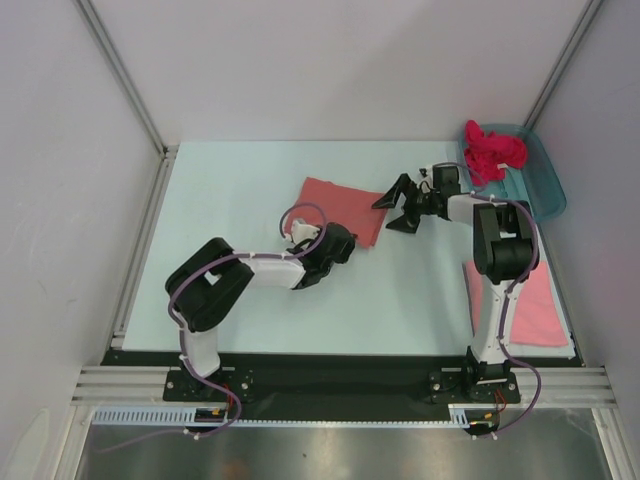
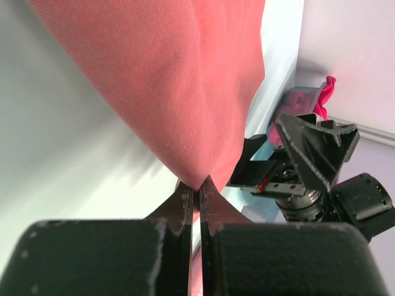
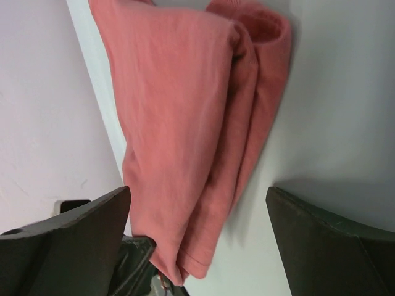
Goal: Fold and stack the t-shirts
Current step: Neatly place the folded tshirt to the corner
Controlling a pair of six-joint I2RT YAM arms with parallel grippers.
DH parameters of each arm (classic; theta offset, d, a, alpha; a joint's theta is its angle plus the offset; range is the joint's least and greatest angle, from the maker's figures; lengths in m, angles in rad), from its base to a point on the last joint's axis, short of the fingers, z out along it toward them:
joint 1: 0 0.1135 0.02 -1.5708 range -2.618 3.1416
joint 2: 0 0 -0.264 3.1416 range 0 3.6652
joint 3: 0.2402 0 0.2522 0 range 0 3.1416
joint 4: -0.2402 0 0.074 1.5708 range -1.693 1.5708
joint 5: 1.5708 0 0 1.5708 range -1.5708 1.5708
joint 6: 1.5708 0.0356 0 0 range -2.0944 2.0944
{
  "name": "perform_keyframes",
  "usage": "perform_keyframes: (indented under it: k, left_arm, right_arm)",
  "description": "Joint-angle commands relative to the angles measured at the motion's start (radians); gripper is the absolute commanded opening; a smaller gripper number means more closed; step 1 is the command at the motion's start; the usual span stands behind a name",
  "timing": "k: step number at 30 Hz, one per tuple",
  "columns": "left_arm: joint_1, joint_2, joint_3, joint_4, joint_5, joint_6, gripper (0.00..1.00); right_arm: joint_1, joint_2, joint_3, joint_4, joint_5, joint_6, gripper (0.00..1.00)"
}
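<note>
A folded salmon-coral t-shirt (image 1: 338, 205) lies mid-table. My left gripper (image 1: 349, 240) is shut on its near corner; in the left wrist view the cloth (image 2: 179, 86) rises in a peak from the closed fingertips (image 2: 197, 188). My right gripper (image 1: 396, 209) stands open at the shirt's right edge. In the right wrist view the layered edge (image 3: 185, 123) runs between the wide-apart fingers (image 3: 74, 237) without touching them. A lighter pink folded t-shirt (image 1: 528, 300) lies at the near right, partly under the right arm. A magenta t-shirt (image 1: 492, 150) sits crumpled in the tub.
The teal plastic tub (image 1: 543, 185) stands at the back right corner against the wall. White enclosure walls close in the table on the left, back and right. The right arm's base (image 1: 485, 365) stands beside the pink shirt.
</note>
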Motion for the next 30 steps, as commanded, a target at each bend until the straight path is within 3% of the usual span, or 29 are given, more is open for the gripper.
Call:
perform_keyframes:
  k: [1, 13, 19, 22, 23, 24, 27, 30]
  left_arm:
    - [0.006, -0.081, -0.018, 0.043, 0.006, 0.021, 0.00]
    - [0.036, -0.173, -0.098, 0.080, 0.024, 0.024, 0.00]
    - [0.036, -0.185, -0.132, 0.099, 0.063, 0.013, 0.00]
    - [0.036, -0.193, -0.161, 0.120, 0.075, 0.010, 0.00]
    - [0.036, -0.196, -0.169, 0.123, 0.081, 0.013, 0.00]
    - [0.036, -0.197, -0.170, 0.123, 0.098, 0.019, 0.00]
    - [0.036, -0.205, -0.181, 0.126, 0.141, 0.059, 0.00]
    - [0.030, -0.210, -0.199, 0.135, 0.214, 0.132, 0.01]
  right_arm:
    - [0.014, 0.040, 0.025, 0.028, 0.068, 0.086, 0.99]
    - [0.069, 0.059, -0.018, 0.088, 0.213, 0.233, 0.87]
    - [0.068, 0.049, -0.053, 0.160, 0.295, 0.247, 0.72]
    - [0.068, 0.045, -0.067, 0.232, 0.318, 0.253, 0.52]
    - [0.071, 0.045, -0.080, 0.247, 0.322, 0.256, 0.32]
    - [0.071, 0.030, -0.090, 0.249, 0.347, 0.253, 0.25]
    - [0.071, -0.068, -0.206, 0.322, 0.456, 0.230, 0.08]
    - [0.072, -0.168, -0.319, 0.341, 0.570, 0.180, 0.00]
